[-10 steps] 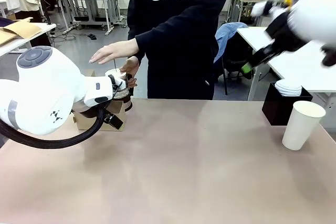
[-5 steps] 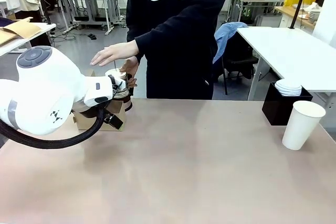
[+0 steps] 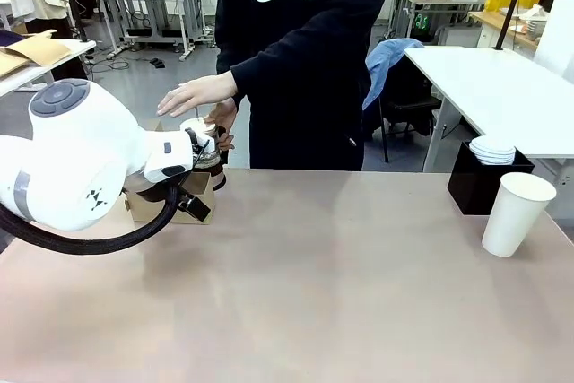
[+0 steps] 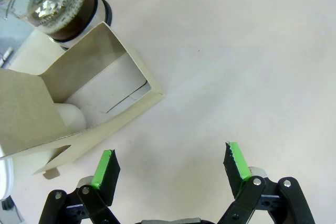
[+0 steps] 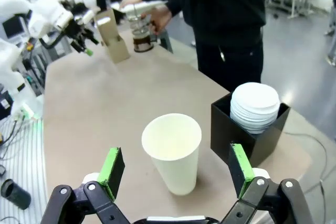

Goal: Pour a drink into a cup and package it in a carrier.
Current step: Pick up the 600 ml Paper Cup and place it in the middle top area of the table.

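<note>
Front view: the cup (image 3: 517, 213) stood near the desk's (image 3: 314, 293) right edge, beside a black box (image 3: 475, 187) of lids (image 3: 493, 148). At the far left corner sat the carrier (image 3: 143, 208), with the drink (image 3: 215, 175) just behind it and a person's hand (image 3: 193, 93) above.

Left wrist: my left pincer (image 4: 170, 161) gaped wide over bare desk, just beside the carrier.

Right wrist: my right pincer (image 5: 176, 163) gaped wide, with the cup ahead and untouched.

The tabletop (image 3: 341, 293) lies bare across its middle. Its far left corner is crowded: brown cardboard carrier (image 3: 136, 209), clear glass pitcher (image 3: 212, 157), a person's hand (image 3: 193, 93), the white left arm (image 3: 72, 168). By the right edge stand a white paper cup (image 3: 516, 214) and black square box (image 3: 471, 189).
</note>
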{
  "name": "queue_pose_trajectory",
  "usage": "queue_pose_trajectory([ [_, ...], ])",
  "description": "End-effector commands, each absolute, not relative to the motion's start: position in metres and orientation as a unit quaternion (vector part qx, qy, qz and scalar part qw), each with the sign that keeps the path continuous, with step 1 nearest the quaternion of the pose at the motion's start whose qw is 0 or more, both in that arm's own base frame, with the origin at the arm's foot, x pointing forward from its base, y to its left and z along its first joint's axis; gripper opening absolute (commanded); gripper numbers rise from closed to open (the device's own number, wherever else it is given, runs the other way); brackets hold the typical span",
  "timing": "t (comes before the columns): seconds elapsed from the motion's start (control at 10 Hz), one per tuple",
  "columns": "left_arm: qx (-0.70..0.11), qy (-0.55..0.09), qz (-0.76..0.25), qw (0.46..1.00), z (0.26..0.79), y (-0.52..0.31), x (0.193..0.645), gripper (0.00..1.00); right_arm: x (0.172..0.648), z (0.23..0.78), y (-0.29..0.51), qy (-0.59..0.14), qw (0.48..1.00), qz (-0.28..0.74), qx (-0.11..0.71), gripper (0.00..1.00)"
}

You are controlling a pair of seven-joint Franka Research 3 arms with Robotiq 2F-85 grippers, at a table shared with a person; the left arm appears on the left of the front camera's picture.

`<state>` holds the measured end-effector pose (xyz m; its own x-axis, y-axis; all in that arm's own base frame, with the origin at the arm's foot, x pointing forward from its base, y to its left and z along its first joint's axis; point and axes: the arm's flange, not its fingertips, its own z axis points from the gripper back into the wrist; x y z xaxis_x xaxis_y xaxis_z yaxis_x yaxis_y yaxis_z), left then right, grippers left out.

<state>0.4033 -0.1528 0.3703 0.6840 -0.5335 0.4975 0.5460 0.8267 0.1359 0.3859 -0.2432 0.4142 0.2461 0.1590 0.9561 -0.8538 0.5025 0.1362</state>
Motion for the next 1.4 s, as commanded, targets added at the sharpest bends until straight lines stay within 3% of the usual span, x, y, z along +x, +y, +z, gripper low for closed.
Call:
queue_pose_trajectory([
  [0.0,-0.012,-0.267,-0.294,0.918,0.370,-0.152,0.403,1.00,0.414,0.412,-0.249,-0.515,0.698,0.346,0.356,1.00],
  [0.1,-0.012,-0.267,-0.294,0.918,0.370,-0.152,0.403,1.00,0.386,0.414,-0.243,-0.499,0.709,0.357,0.348,1.00],
  [0.6,-0.012,-0.267,-0.294,0.918,0.370,-0.152,0.403,1.00,0.391,0.410,-0.249,-0.504,0.708,0.357,0.343,1.00],
  [1.1,-0.012,-0.267,-0.294,0.918,0.370,-0.152,0.403,1.00,0.401,0.330,-0.261,-0.560,0.600,0.416,0.391,1.00],
  [1.3,-0.012,-0.267,-0.294,0.918,0.370,-0.152,0.403,1.00,0.403,0.306,-0.254,-0.562,0.603,0.416,0.385,1.00],
])
